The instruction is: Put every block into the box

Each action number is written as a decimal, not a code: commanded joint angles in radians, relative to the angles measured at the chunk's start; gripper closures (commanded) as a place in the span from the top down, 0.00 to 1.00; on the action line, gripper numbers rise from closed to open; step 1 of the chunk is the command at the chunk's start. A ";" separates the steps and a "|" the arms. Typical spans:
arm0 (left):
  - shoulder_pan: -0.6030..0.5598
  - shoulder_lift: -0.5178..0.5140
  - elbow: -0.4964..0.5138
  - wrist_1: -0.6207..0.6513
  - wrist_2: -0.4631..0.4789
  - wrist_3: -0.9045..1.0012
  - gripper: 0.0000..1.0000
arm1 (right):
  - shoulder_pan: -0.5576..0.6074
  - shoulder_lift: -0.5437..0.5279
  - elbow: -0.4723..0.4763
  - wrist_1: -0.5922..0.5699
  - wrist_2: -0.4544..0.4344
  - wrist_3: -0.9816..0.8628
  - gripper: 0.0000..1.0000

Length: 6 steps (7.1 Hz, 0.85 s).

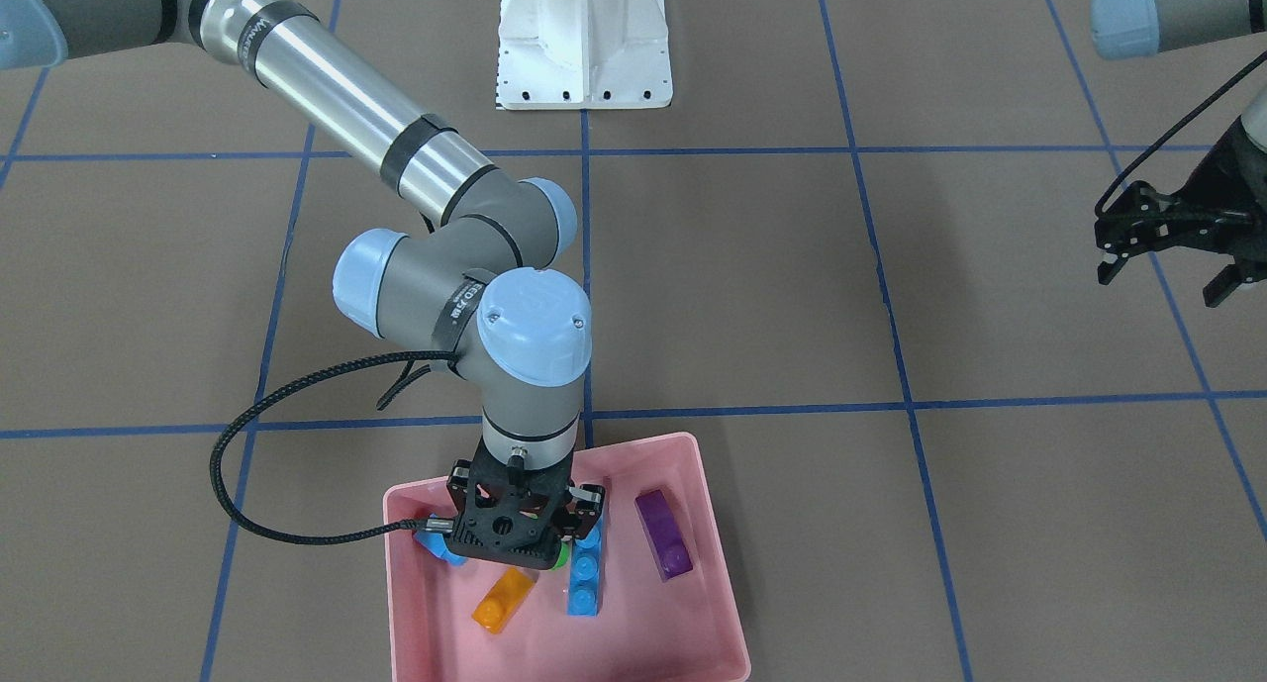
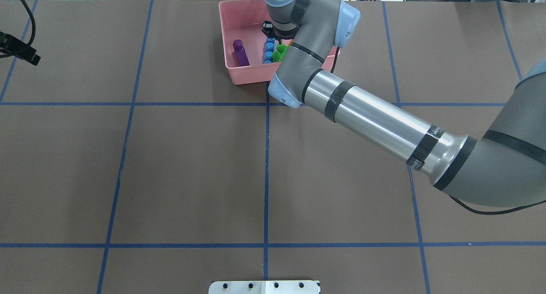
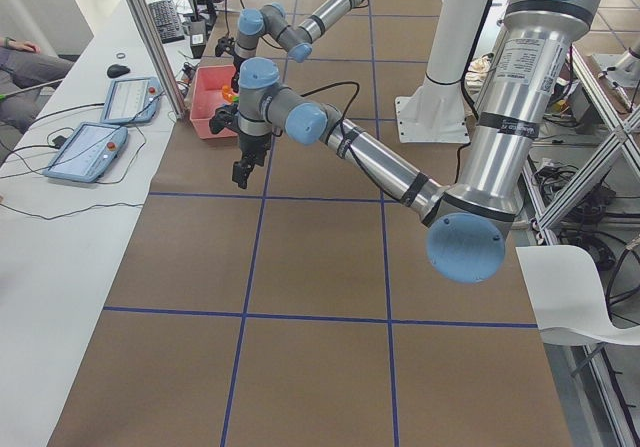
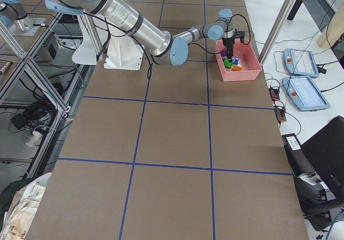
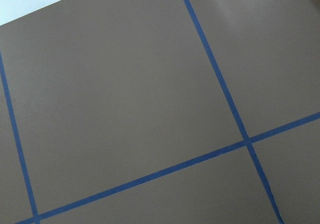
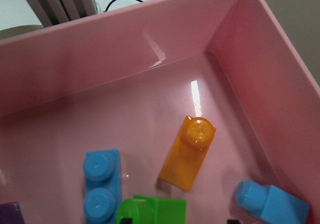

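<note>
The pink box (image 1: pixel 715 524) lies on the brown table and also shows in the overhead view (image 2: pixel 230 72). Inside it lie the orange block (image 1: pixel 503 600), the long light-blue block (image 1: pixel 586 573), the small light-blue block (image 1: pixel 442 550), the purple block (image 1: pixel 663 534) and the green block (image 2: pixel 280 53). My right gripper (image 1: pixel 510 553) is down inside the box and open. In the right wrist view the green block (image 6: pixel 155 211) lies between its parted fingertips, beside the orange block (image 6: pixel 189 154). My left gripper (image 1: pixel 1166 278) is open and empty, far from the box.
The white robot base (image 1: pixel 584 39) stands at the table's robot side. Blue tape lines cross the brown table. The right arm's black cable (image 1: pixel 223 484) loops beside the box. A side table with tablets (image 4: pixel 301 79) runs just beyond the box.
</note>
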 commanded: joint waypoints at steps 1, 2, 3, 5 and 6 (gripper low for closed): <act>-0.001 0.001 -0.003 0.000 0.000 0.003 1.00 | 0.044 -0.002 0.111 -0.139 0.078 -0.109 0.99; -0.004 0.016 -0.015 0.002 -0.002 -0.001 1.00 | 0.101 -0.007 0.201 -0.284 0.175 -0.214 0.99; 0.001 0.101 -0.008 -0.002 -0.005 -0.051 1.00 | 0.151 -0.046 0.303 -0.385 0.238 -0.326 0.99; -0.004 0.151 -0.009 -0.018 -0.003 -0.041 1.00 | 0.244 -0.141 0.386 -0.410 0.375 -0.478 1.00; -0.011 0.166 0.006 -0.006 -0.003 0.137 1.00 | 0.285 -0.202 0.421 -0.406 0.407 -0.531 1.00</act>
